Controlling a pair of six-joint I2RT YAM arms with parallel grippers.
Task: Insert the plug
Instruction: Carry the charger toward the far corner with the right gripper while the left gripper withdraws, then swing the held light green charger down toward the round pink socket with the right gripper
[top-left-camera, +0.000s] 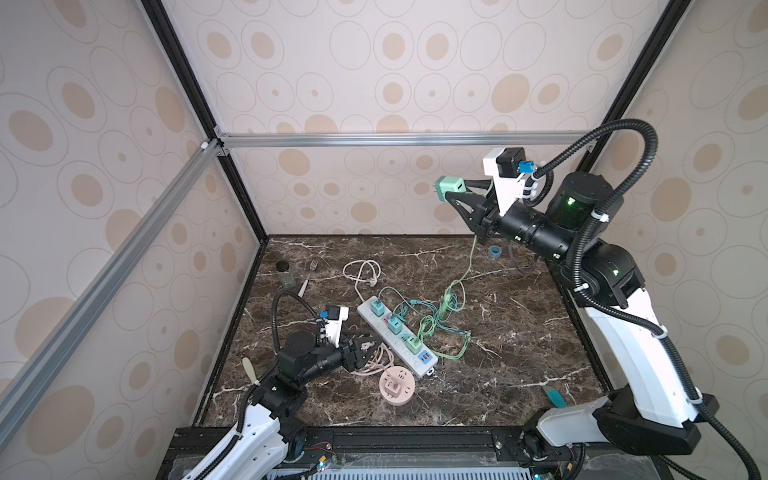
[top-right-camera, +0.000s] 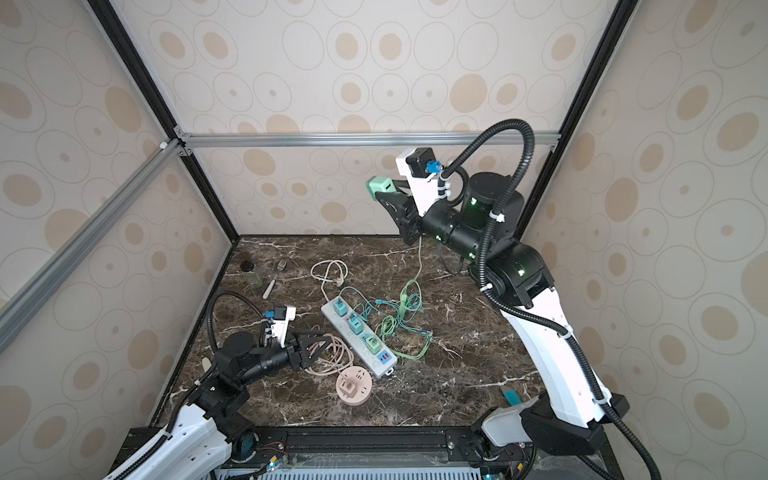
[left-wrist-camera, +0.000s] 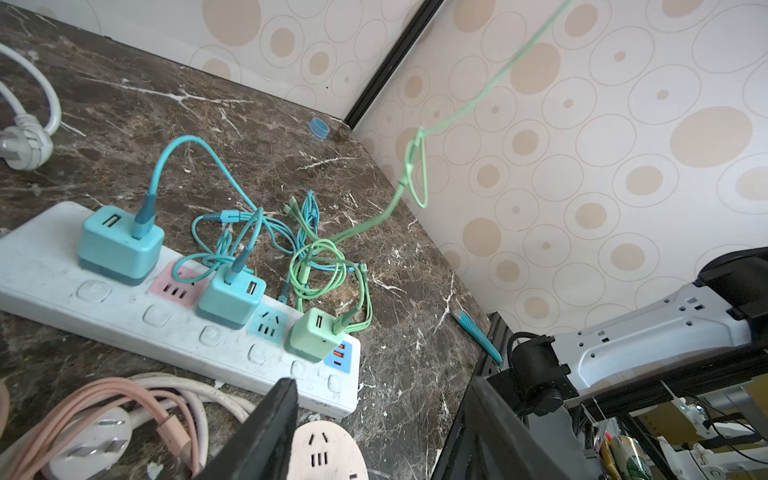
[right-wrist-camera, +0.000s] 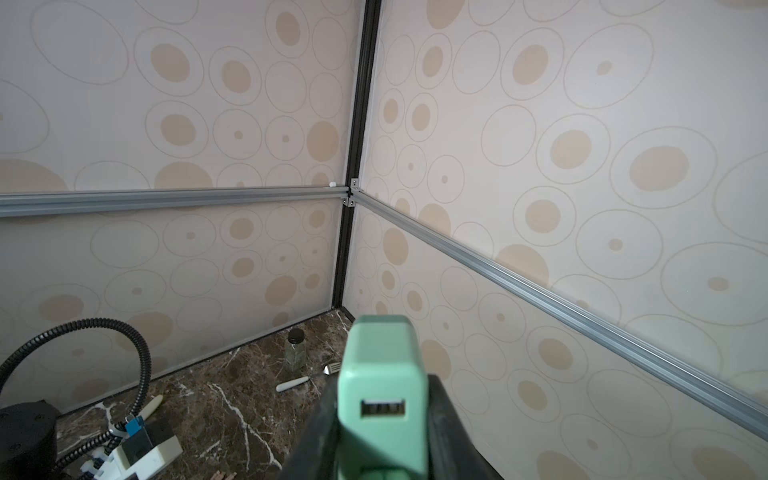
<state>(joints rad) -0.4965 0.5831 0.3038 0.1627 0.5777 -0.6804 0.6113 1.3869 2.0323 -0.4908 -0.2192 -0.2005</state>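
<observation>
My right gripper (top-left-camera: 446, 193) (top-right-camera: 380, 192) is raised high near the back wall, shut on a mint-green plug (top-left-camera: 449, 187) (right-wrist-camera: 382, 370) whose USB port faces the wrist camera. Its green cable (top-left-camera: 469, 266) (left-wrist-camera: 457, 116) hangs down to the table. The white power strip (top-left-camera: 415, 362) (left-wrist-camera: 178, 328) lies diagonally mid-table with two teal chargers (left-wrist-camera: 120, 241) (left-wrist-camera: 230, 297) and a green one (left-wrist-camera: 316, 336) plugged in. A pink socket (left-wrist-camera: 178, 286) and a teal socket (left-wrist-camera: 268, 324) stand free. My left gripper (top-left-camera: 372, 349) (left-wrist-camera: 384, 390) is open, low at the strip's near end.
A pink round socket (top-left-camera: 397, 386) with a pink plug in it lies beside coiled pink cable (top-left-camera: 378, 357). A white cord (top-left-camera: 363, 274), a jar (top-left-camera: 284, 274) and a fork (top-left-camera: 308, 276) lie at the back left. A blue roll (top-left-camera: 494, 250) and a teal knife (top-left-camera: 555, 397) lie at the right.
</observation>
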